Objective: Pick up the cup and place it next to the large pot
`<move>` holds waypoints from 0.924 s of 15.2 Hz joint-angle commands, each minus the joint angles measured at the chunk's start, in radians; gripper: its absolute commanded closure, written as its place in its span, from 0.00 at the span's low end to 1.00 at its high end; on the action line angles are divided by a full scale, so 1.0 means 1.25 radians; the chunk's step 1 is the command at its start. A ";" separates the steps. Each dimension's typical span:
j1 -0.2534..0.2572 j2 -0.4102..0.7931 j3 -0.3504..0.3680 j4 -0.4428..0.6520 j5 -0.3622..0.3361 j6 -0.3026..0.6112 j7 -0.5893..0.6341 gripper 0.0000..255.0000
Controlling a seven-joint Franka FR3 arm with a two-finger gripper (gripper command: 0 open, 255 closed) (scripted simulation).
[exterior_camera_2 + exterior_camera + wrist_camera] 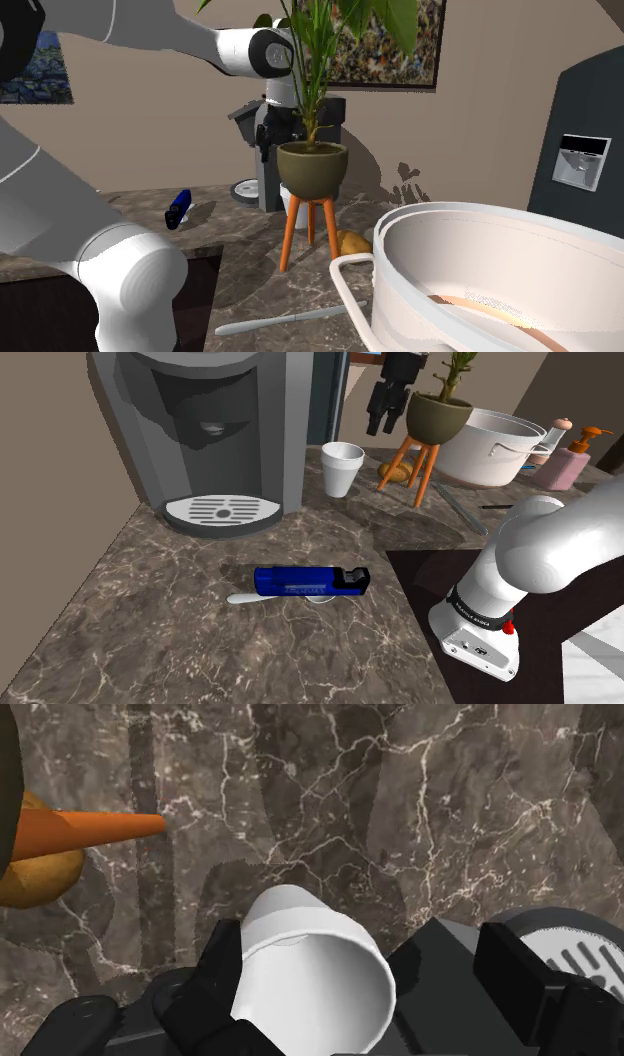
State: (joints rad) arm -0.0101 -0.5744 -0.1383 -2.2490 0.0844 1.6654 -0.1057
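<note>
A white cup (pixel 342 467) stands upright on the dark marble counter, to the right of the coffee machine in the shoulder view. My black gripper (pixel 384 422) hangs open above it and a little toward the plant stand. In the wrist view the cup (pixel 310 974) lies below the gripper (pixel 330 959), between its two spread fingers (pixel 225 979), which do not clasp it. The large white pot (pixel 490 447) sits at the back right behind the plant, and it is close to the camera in the second exterior view as the large pot (pixel 480 280).
A grey coffee machine (pixel 215 432) stands left of the cup. A potted plant (pixel 437 414) on an orange three-legged stand (pixel 412 462) sits between cup and pot. A blue rectangular item (pixel 310 583) lies mid-counter. Soap bottles (pixel 565 457) stand far right.
</note>
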 commanded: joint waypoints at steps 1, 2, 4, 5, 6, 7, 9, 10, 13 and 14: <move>-0.004 0.047 -0.022 0.005 -0.003 0.038 -0.029 0.00; -0.004 0.073 -0.032 0.013 -0.002 0.054 -0.042 0.00; -0.005 0.126 -0.051 0.032 0.001 0.085 -0.069 0.00; -0.006 0.153 -0.060 0.042 0.004 0.099 -0.082 0.00; -0.006 0.180 -0.069 0.054 0.008 0.113 -0.096 0.00; -0.007 0.209 -0.077 0.067 0.012 0.126 -0.109 0.00; -0.008 0.266 -0.094 0.097 0.024 0.149 -0.137 0.00; -0.008 0.268 -0.094 0.098 0.025 0.149 -0.138 0.00; -0.007 0.272 -0.092 0.069 0.027 0.182 -0.140 0.00; -0.006 0.273 -0.092 0.060 0.028 0.192 -0.140 0.00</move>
State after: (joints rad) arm -0.0194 -0.2371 -0.2541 -2.1649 0.1181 1.8926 -0.2812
